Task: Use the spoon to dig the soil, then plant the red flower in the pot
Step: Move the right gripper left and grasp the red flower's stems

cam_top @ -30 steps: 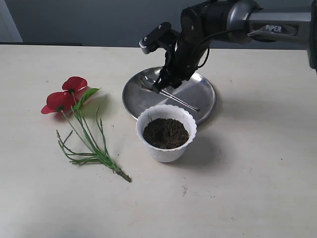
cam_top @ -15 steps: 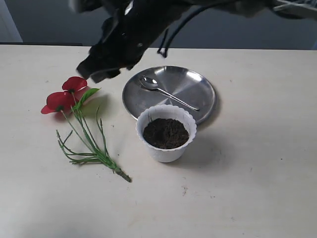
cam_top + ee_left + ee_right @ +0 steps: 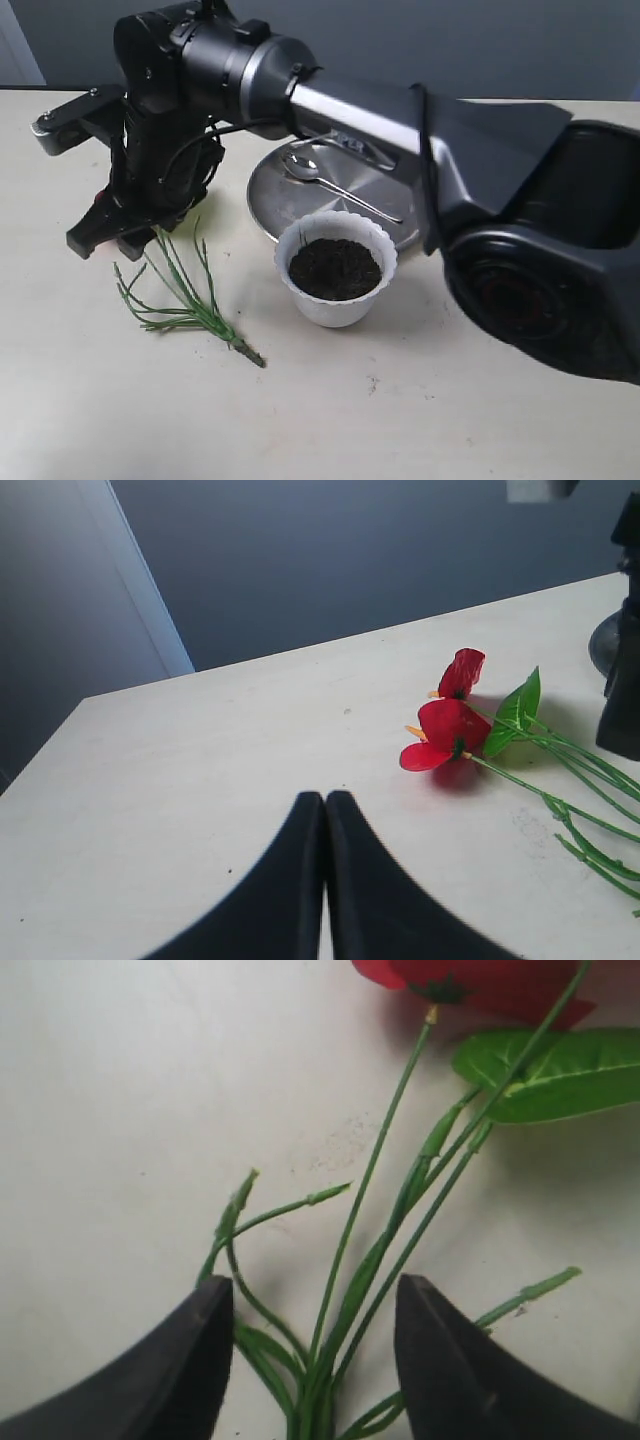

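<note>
The right gripper (image 3: pixel 105 238) hangs low over the red flower (image 3: pixel 447 725), having reached across the middle to the left side of the table (image 3: pixel 500 420); its two fingers (image 3: pixel 180 1360) are spread apart, and the green stems (image 3: pixel 365 1260) lie on the table below them. In the exterior view the arm hides the red blooms, and only the stems (image 3: pixel 180 295) lie visible on the table, pointing toward the near edge. The left gripper (image 3: pixel 323 880) has its fingers pressed together with nothing between them, well above bare table, some way from the blooms (the green leaf (image 3: pixel 515 712) is just beside them). The pot (image 3: pixel 336 268) stands upright near the middle of the table, filled with the soil (image 3: pixel 335 268). Just behind the pot is a round steel plate (image 3: pixel 400 185), and the spoon (image 3: pixel 330 185) lies in it, bowl toward the left.
</note>
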`<state>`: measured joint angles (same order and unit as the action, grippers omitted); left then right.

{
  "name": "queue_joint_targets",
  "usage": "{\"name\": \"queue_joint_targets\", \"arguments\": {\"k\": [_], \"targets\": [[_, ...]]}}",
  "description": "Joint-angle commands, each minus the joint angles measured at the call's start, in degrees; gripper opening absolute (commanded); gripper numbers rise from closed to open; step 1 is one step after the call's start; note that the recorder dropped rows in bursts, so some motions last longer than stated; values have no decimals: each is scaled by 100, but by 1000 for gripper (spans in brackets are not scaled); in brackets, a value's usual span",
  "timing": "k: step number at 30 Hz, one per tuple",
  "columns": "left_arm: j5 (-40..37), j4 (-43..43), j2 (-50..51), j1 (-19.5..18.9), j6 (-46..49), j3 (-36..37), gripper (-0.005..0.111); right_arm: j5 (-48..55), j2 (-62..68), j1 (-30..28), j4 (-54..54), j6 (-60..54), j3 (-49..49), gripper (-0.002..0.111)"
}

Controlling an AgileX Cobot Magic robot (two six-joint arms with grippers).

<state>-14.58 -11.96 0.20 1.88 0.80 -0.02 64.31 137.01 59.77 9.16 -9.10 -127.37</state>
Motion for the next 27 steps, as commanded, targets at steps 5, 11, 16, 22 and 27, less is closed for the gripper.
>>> {"name": "queue_joint_targets", "arguments": {"k": [5, 11, 16, 22, 27], "targets": [[63, 29, -20, -3, -18, 2, 0, 395, 647, 35, -408, 269, -657, 49], [63, 29, -20, -3, -18, 2, 0, 340, 818, 35, -609, 375, -657, 49], [63, 29, -20, -3, -18, 2, 0, 143, 864, 35, -466, 375, -657, 49], [63, 29, -20, -3, -18, 2, 0, -30, 955, 35, -469, 375, -657, 49], [63, 29, -20, -3, -18, 2, 0, -57, 1231, 24, -446, 375, -657, 49]]}}
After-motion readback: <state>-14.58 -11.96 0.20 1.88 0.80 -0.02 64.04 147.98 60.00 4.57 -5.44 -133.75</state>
